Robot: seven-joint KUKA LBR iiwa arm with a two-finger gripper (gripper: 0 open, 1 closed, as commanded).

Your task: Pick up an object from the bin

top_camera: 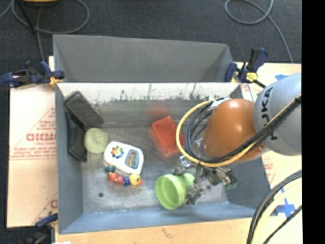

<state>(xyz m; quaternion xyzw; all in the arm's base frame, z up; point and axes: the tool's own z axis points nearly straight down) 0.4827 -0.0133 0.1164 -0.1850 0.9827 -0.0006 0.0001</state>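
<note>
The pincer point(196, 186) is low in the front right part of the grey metal bin point(142, 60). It is just beside a round, smooth green cup point(169, 192) that lies tipped on its side. It is hard to tell if the pincer is open or closed. Behind the cup sits a red block point(163, 133). To the left lie a white toy point(123, 156) with bright beads, a pale green ball point(95, 140) and a flat black thing point(82, 111).

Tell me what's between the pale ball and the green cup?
A white toy with coloured beads lies between the pale ball and green cup, in the camera view.
</note>
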